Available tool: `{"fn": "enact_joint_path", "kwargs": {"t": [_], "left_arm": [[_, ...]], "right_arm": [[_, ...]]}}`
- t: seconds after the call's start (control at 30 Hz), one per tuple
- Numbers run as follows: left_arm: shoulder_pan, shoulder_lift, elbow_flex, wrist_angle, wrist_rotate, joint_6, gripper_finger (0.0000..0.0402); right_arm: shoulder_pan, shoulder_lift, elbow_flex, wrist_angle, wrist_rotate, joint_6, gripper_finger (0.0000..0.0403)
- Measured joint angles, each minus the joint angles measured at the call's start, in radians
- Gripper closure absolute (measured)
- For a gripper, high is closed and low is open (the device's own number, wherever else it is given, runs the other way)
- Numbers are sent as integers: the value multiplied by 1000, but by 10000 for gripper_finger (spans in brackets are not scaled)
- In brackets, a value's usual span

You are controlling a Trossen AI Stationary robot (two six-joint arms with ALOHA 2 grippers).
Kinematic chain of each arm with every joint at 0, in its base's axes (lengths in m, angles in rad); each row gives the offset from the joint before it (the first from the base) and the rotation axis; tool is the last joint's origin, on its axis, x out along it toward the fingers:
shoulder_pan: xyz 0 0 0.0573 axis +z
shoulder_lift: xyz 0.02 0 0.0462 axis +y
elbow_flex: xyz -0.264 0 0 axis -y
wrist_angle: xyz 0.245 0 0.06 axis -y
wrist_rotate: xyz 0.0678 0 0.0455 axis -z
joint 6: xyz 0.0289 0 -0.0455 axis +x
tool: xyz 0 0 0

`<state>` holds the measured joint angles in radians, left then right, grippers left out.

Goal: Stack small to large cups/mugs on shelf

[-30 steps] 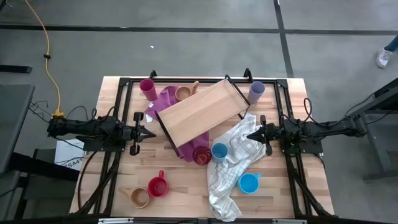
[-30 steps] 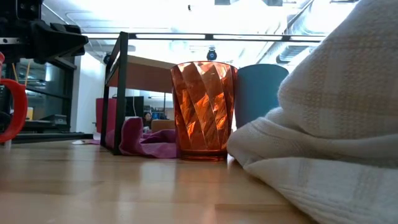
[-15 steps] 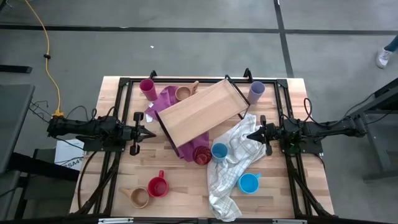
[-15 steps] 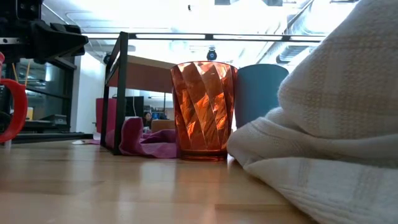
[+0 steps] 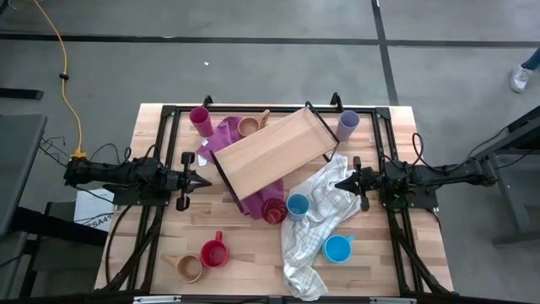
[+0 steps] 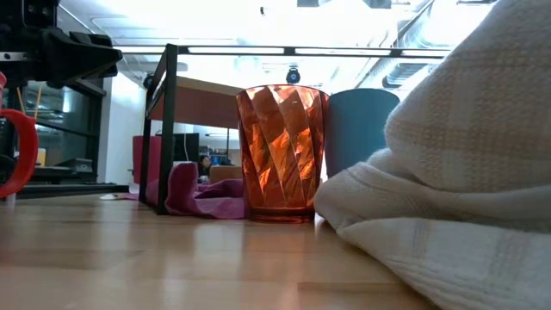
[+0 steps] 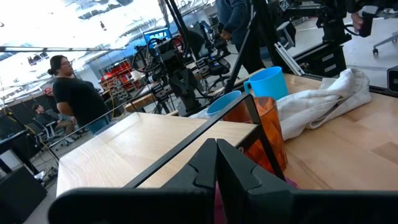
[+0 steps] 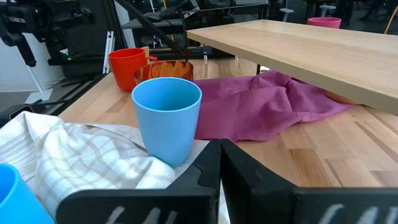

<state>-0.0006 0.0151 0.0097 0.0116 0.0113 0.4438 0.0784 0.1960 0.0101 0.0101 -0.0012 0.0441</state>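
The light-wood shelf (image 5: 266, 152) stands askew at the table's middle on its black frame (image 6: 164, 129), partly over a purple cloth (image 5: 221, 135). Cups stand around it: a magenta tumbler (image 5: 199, 118), a tan mug (image 5: 249, 127) and a lavender tumbler (image 5: 348, 123) at the far side. An orange faceted tumbler (image 5: 272, 210) and a blue cup (image 5: 297, 206) stand at its near side. A blue mug (image 5: 337, 249), a red mug (image 5: 213, 253) and a tan mug (image 5: 187, 268) stand nearer. My left gripper (image 5: 202, 179) and right gripper (image 5: 339, 184) hover shut on either side, holding nothing.
A white checked towel (image 5: 316, 228) lies crumpled from the shelf's right end to the near edge, around the blue cup and beside the blue mug. A black frame borders the table (image 5: 160, 118). People show in the room beyond in the left wrist view (image 7: 74, 93).
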Motion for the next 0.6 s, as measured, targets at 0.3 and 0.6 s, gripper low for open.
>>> {"fn": "enact_joint_path", "kwargs": {"t": [0.3, 0.6], "left_arm": [[0, 0, 0, 0, 0, 0, 401], [0, 0, 0, 0, 0, 0, 401]], "right_arm": [[0, 0, 0, 8, 1, 12, 402], [0, 0, 0, 47, 17, 60, 402]]}}
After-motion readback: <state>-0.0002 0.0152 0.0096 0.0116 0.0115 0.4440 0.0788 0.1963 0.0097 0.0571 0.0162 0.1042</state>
